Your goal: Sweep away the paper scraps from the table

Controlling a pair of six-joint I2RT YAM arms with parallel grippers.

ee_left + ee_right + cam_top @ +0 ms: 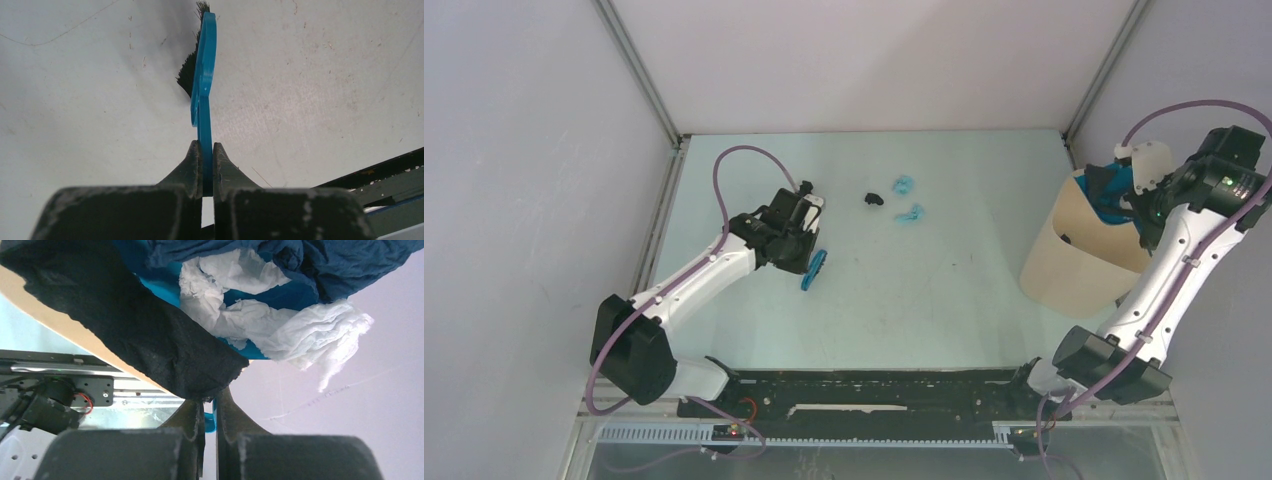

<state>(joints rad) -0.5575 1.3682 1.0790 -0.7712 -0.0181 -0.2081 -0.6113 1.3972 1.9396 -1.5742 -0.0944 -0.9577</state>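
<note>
Three paper scraps lie on the table [924, 300] at the back middle: a black one [874, 198] and two light blue ones [904, 184] [911, 213]. My left gripper [807, 245] is shut on the handle of the blue hand brush [814, 268], left of the scraps; the left wrist view shows the gripper [206, 150] and the brush [205, 60] with its black bristles over bare table. My right gripper [1139, 200] [210, 402] is shut on the blue dustpan [1114, 190] [240, 296], tilted over the bin. White [300, 335], dark blue [325, 265] and black [125, 325] scraps hang from it.
The tall beige bin [1074, 260] stands at the right edge; its rim shows in the right wrist view [50, 315]. White walls with grey metal posts close the table on the left, back and right. The black arm rail [874, 390] runs along the near edge.
</note>
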